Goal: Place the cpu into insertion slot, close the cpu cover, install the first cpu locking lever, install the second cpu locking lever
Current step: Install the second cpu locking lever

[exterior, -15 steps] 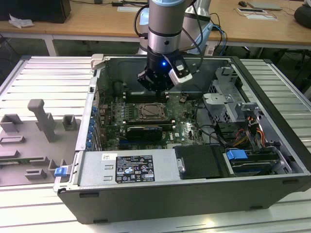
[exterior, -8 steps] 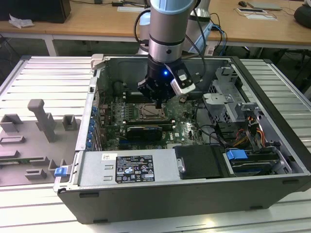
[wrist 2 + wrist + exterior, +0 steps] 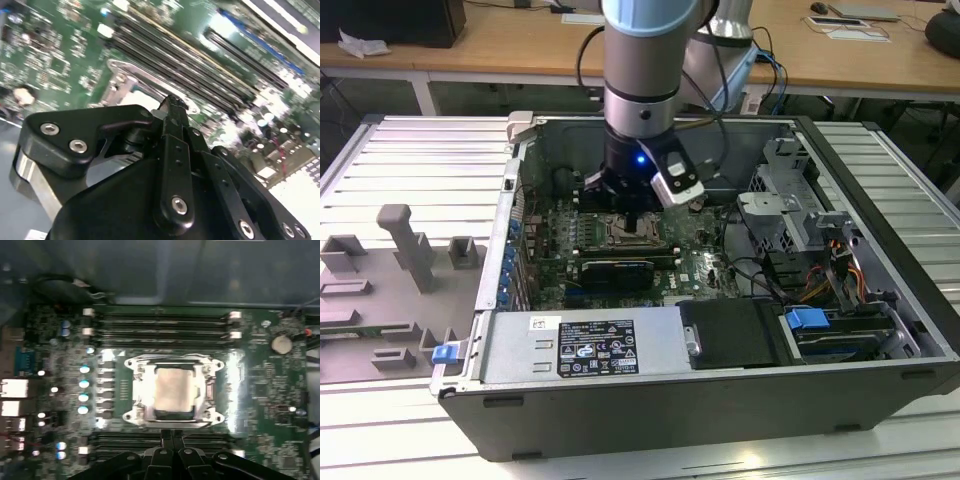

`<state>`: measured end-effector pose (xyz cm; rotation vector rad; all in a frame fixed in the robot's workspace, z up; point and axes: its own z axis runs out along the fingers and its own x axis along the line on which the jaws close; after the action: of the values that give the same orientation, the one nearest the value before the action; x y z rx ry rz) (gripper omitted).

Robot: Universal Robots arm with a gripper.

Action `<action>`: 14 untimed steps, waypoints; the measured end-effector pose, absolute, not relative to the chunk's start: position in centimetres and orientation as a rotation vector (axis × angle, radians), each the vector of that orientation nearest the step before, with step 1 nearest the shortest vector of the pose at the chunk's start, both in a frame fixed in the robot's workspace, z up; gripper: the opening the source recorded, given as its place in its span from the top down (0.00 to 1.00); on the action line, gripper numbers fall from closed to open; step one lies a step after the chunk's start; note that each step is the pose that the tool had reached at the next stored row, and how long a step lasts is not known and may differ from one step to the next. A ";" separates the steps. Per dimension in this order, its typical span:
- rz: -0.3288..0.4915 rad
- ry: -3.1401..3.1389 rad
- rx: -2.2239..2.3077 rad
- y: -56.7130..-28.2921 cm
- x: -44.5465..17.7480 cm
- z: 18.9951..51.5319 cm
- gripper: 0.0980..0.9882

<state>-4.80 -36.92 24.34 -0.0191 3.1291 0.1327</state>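
Note:
In the first wrist view the cpu (image 3: 172, 390), a pale silvery square, lies flat in the insertion slot (image 3: 208, 389) on the green motherboard. The cpu cover (image 3: 141, 390), a shiny metal frame, lies down around it, and the chip shows through its window. My gripper (image 3: 172, 434) is shut, its two black fingers pressed together with nothing between them, just beside one edge of the socket. In the second wrist view the gripper (image 3: 172, 103) tip hovers close over the cover's rim (image 3: 131, 70). The exterior view has the gripper (image 3: 632, 216) low inside the case, right over the insertion slot (image 3: 620, 236).
Long memory slots (image 3: 162, 322) run along both sides of the socket. A black card with a heatsink (image 3: 617, 270) sits just in front of it. The grey power supply (image 3: 580, 345), drive cage (image 3: 790, 200), cables (image 3: 820, 280) and case walls (image 3: 510, 220) hem in the arm.

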 end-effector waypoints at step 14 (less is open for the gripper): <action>0.135 3.129 -0.020 -37.9 -6.7 22.8 0.99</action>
<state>-6.68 -37.87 22.82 -0.0196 3.1286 0.1348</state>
